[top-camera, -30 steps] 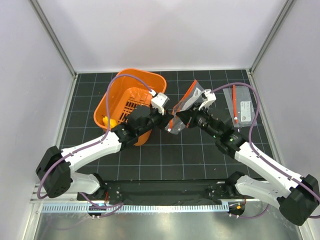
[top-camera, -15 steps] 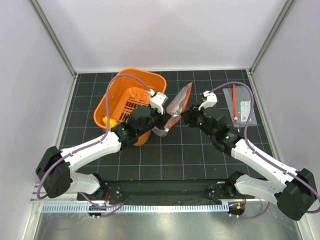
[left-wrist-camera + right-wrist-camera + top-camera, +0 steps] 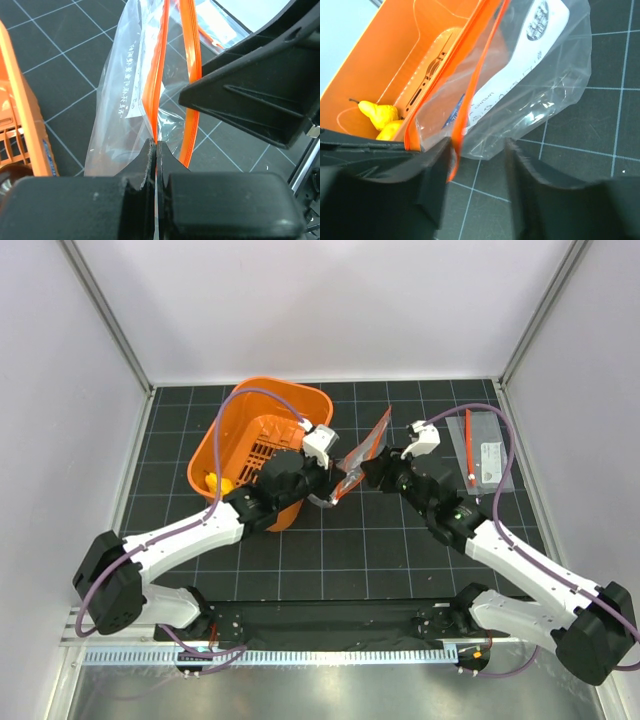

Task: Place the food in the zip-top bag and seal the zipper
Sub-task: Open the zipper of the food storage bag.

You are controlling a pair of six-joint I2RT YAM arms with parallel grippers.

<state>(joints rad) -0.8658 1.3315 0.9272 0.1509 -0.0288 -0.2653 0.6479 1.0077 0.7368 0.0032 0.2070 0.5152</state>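
Two arms meet at the bag (image 3: 360,455), held up just right of the basket (image 3: 240,395); yellow food (image 3: 222,483) sits inside the basket. Left wrist cam: left end effector (image 3: 155,146) pinched tight on the bag's edge by the zipper (image 3: 161,70). Right wrist cam: right end effector (image 3: 477,147) fingers spread apart, zipper hanging between them.

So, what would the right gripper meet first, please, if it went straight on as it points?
The right gripper would first meet the zip-top bag just ahead; the orange basket seems farther behind, depth unclear.
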